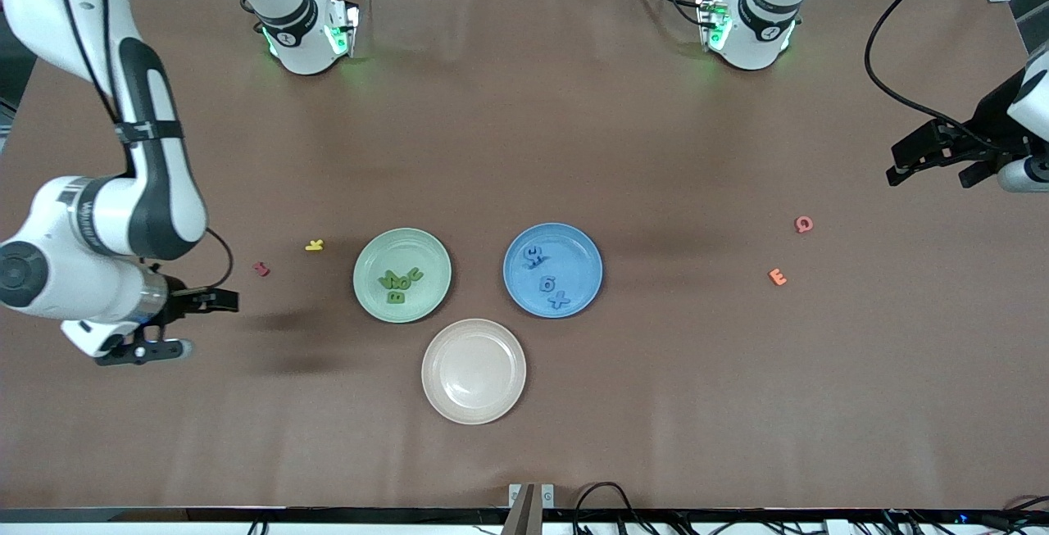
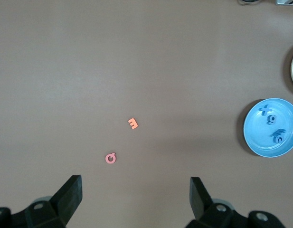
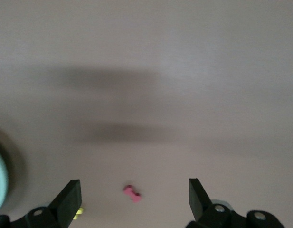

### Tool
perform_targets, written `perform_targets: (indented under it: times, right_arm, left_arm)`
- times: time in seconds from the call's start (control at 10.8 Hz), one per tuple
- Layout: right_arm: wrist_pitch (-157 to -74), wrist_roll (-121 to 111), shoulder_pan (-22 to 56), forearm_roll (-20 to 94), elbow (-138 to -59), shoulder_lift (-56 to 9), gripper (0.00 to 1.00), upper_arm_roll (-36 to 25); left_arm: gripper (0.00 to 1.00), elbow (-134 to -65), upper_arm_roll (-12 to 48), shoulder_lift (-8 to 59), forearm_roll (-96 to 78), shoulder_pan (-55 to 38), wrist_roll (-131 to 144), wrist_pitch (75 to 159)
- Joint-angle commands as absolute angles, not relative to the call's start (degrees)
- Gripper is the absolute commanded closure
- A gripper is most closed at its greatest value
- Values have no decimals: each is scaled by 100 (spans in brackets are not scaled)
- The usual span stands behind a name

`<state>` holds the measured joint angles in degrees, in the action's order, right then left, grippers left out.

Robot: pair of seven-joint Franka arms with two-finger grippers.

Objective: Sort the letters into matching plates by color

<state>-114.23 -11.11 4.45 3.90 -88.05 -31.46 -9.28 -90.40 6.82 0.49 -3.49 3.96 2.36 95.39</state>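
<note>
Overlapping green letters (image 1: pixel 401 283) hard to read | left gripper (image 1: pixel 934 160) partly cropped

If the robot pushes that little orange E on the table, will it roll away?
Probably not. The orange E lies flat on the brown table, and its chunky, blocky shape has no round side, so it would likely slide. It looks like small foam, so it's probably very light and a bit squishy.

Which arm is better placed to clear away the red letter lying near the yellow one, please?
The right arm: its open gripper hangs over the table at its own end, close to the red letter. The left gripper, also open, waits over its own end.
</note>
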Motion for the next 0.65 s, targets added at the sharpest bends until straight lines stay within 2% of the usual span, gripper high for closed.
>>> perform_targets:
  times: [0.0,0.18,0.55]
  right_arm:
    - [-11355,-1406,63,396,-8789,-2989,0,-923]
    - [-11190,-1380,-122,352,-8824,-2621,0,-958]
    - [-10119,-1301,-272,141,-8816,-1620,0,-958]
  left_arm:
    - [0,-9079,686,0,-422,422,114,9589]
    - [0,-9079,686,0,-422,413,114,9589]
    - [0,-9079,686,0,-422,413,114,9589]
